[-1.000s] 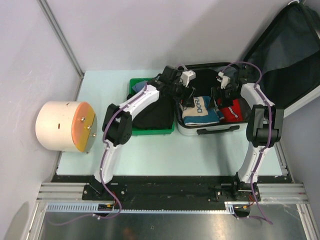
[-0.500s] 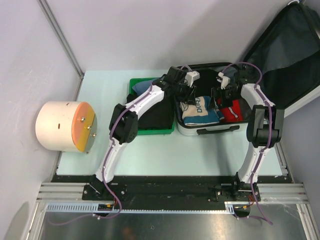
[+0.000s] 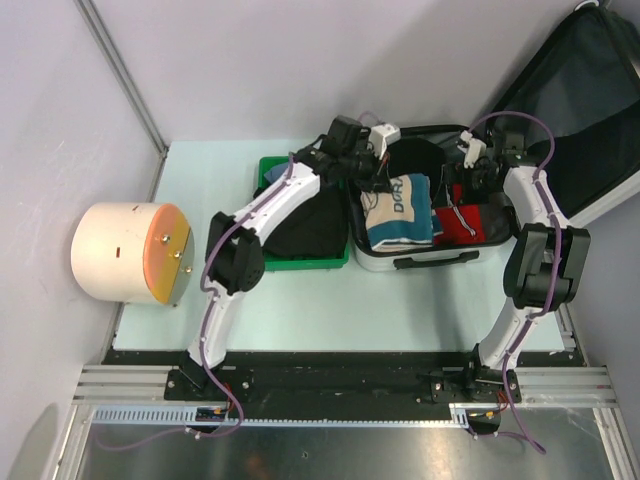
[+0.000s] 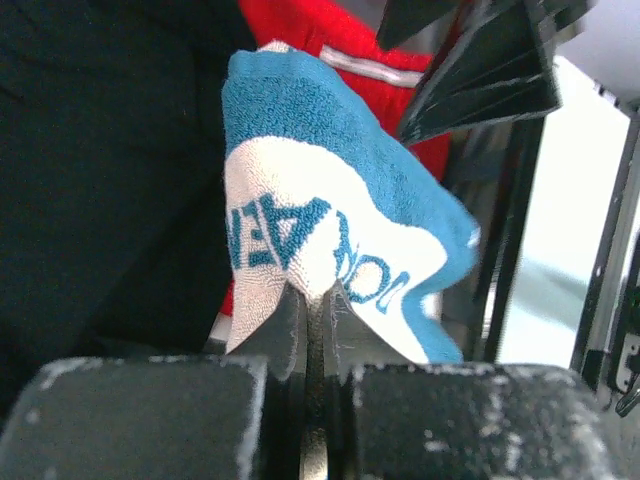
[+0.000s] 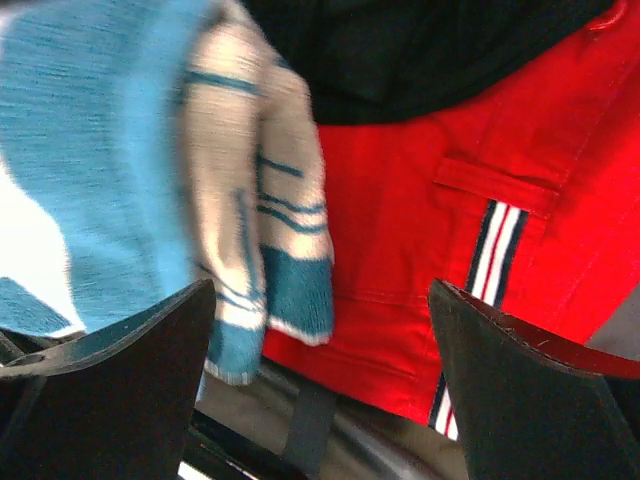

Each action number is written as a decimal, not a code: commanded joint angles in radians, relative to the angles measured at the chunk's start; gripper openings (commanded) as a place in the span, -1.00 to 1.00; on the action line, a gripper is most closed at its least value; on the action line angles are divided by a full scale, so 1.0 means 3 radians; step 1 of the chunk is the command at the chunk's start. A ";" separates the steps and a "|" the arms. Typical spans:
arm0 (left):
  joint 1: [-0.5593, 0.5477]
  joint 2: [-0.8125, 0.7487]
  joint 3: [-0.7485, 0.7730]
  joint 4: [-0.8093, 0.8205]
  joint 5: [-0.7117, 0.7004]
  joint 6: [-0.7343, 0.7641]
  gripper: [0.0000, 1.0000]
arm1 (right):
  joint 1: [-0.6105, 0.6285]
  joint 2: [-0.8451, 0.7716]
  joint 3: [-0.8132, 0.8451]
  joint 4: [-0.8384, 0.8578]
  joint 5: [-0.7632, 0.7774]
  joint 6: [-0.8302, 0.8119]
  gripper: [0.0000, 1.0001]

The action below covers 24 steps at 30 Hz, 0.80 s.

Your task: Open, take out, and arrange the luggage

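Left gripper [image 4: 315, 300] clamped on a towel [image 4: 330, 190] inside the open suitcase [image 3: 420, 262].

The hard-shell suitcase lay at the far right corner of the table [image 3: 400, 310], its dark-lined lid [image 3: 575, 110] raised and leaning past the right edge. The left jaws were pinched together on a fold of the blue-and-white lettered towel, which was drawn up to a peak at the grip, over the left half of the case. The right gripper [image 5: 320, 300] stood with fingers wide apart above a red garment [image 5: 420, 180] with striped trim, holding nothing. A green tray [image 3: 300, 263] of dark clothing [image 3: 310, 225] sat just beside the case's left side; a cream cylinder [image 3: 125, 250] lay near the left edge.
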 commanded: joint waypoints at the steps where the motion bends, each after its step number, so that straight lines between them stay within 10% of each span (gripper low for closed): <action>1: 0.0068 -0.0717 0.0171 0.0125 -0.0203 -0.0070 -1.00 | -0.0005 -0.0271 0.0138 0.0079 0.0103 -0.0002 0.85; 24: 0.1505 -0.0487 -0.0544 0.0161 -0.0478 -0.0541 -1.00 | 0.0076 -0.0322 0.0271 -0.0018 0.0322 0.0069 0.86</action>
